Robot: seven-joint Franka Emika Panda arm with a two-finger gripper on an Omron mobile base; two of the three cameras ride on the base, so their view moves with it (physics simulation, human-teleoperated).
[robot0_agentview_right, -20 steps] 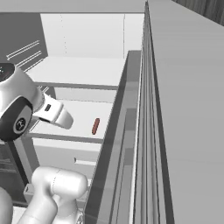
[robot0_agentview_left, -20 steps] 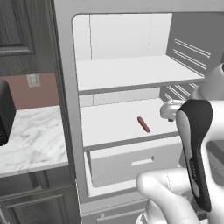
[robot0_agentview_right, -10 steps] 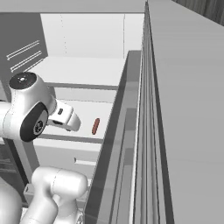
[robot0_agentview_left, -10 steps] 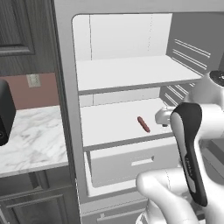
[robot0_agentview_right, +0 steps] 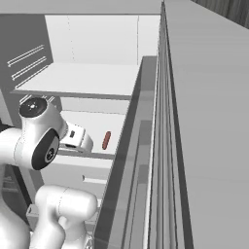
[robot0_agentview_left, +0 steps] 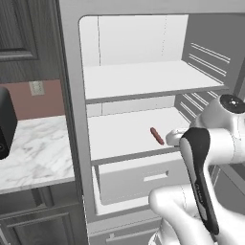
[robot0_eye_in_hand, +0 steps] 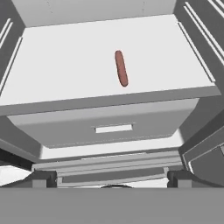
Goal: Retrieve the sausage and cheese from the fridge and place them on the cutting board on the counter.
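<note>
The fridge (robot0_agentview_left: pixel 71 95) stands open, white inside. The sausage (robot0_agentview_left: pixel 156 136), small and reddish-brown, lies alone near the front of the middle shelf (robot0_eye_in_hand: pixel 61 65). In the right base view the sausage (robot0_agentview_right: pixel 106 140) is just right of my hand. My gripper (robot0_eye_in_hand: pixel 111 178) is open, hovering in front of the shelf edge and a little above it, with the sausage (robot0_eye_in_hand: pixel 121 68) ahead between the lines of its fingertips (robot0_eye_in_hand: pixel 43 178). Nothing is between the jaws. The cheese and the cutting board are out of view.
A closed white drawer (robot0_eye_in_hand: pixel 113 124) sits under the sausage's shelf, and an upper shelf (robot0_agentview_left: pixel 143 79) is above it. The fridge door (robot0_agentview_right: pixel 204 126) stands close on the right. Left of the fridge is a short marble top (robot0_agentview_left: pixel 33 153) with a black appliance (robot0_agentview_left: pixel 5 124).
My hand has come down and shifted toward the sausage at the shelf's front edge. The jaws have stayed open. The sausage has not moved.
</note>
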